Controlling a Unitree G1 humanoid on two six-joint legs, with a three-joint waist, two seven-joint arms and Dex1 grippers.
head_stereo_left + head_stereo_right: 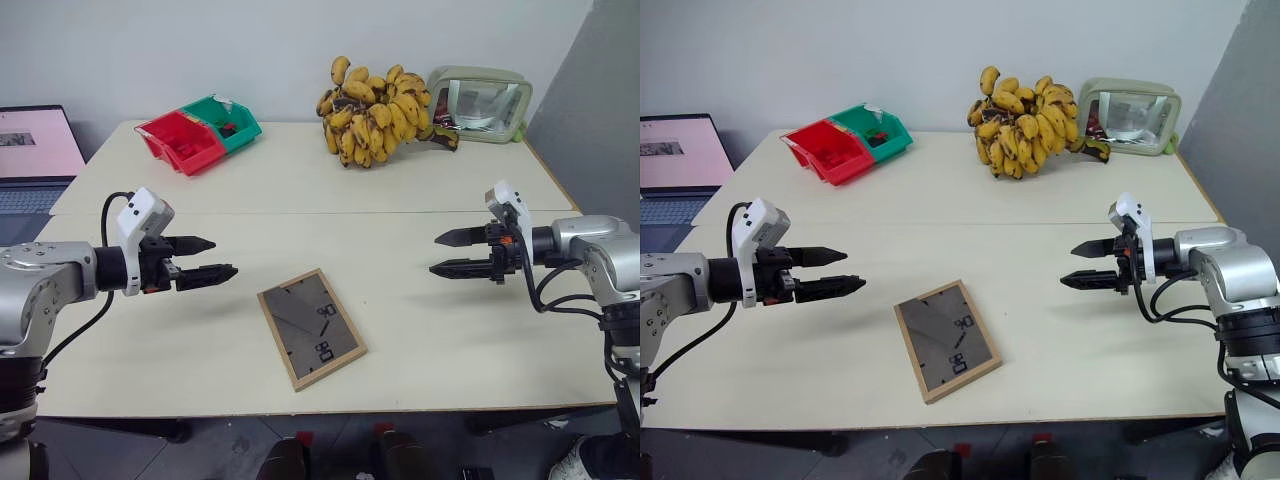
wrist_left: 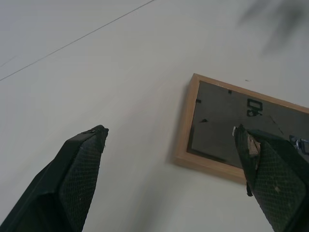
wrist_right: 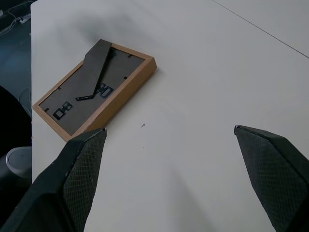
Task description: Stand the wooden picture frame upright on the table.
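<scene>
Left claw (image 1: 208,258) and right claw (image 1: 459,253) are hovering with fingers spread apart, gripping nothing. Between them, the wooden picture frame (image 1: 311,327) is lying face-down on the counter (image 1: 300,190), near its front edge.

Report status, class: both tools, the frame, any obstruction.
Left tool open, right tool open, both empty. Wooden picture frame flat, back up, on table between them. Nothing in the way.

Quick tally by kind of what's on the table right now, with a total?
Frame: 1
Bins, red and green: 2
Banana bunch: 1
Pouch: 1
Total: 5
</scene>
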